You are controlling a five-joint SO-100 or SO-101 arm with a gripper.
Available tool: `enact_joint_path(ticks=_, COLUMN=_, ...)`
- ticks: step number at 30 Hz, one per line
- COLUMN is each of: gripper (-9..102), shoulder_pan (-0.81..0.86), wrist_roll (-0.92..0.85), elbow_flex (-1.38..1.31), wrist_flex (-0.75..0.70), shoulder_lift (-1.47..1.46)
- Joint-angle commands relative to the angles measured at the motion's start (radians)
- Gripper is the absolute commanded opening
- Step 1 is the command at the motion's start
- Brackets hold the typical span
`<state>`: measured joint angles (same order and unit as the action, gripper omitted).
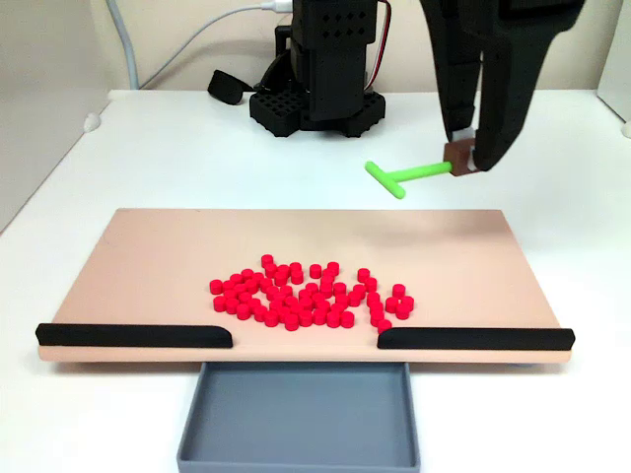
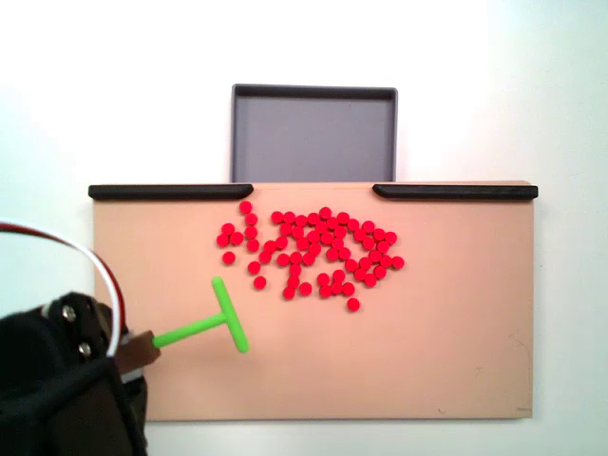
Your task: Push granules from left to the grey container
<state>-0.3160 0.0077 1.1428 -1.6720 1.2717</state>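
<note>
**Granules lie on the board short of the tray; gripper holds the pusher**

Granules (image 1: pixel 311 296) (image 2: pixel 309 252) lie in one loose red patch on the beige board (image 1: pixel 148 266) (image 2: pixel 456 351), and everything here is placed against that board. Going left to right in the fixed view that faces the arm's base, a black strip (image 1: pixel 133 336) edges the left part of the board's near side, the pellets sit just behind the gap in the middle, and a second black strip (image 1: pixel 473 338) edges the right part. A few pellets at the patch's right end lie very near the inner tip of that second strip. The grey container (image 1: pixel 301 414) (image 2: pixel 313 133) sits off the board, against its edge at the gap between the strips, and its floor is bare.

In the fixed view from above, going left to right, the gripper (image 2: pixel 133 353) sits at the board's lower left edge, its fingers closed on a small brown block at the end of the green T-shaped pusher (image 2: pixel 214 323). The stick runs rightward to its crossbar, which is well apart from the pellets. In the view facing the base, the gripper (image 1: pixel 463 155) holds the pusher (image 1: pixel 404 175) above the table beyond the board's far edge, toward its right end.
</note>
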Motion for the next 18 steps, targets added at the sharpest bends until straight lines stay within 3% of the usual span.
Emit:
enact_joint_path(ticks=1, gripper=0, shoulder_pan=-0.020, wrist_roll=0.054, elbow_flex=-0.110, wrist_flex=0.000, shoulder_lift=-0.052)
enact_joint_path(ticks=18, gripper=0, shoulder_pan=-0.066, wrist_roll=0.195, elbow_flex=-0.377, wrist_flex=0.000, shoulder_lift=-0.321)
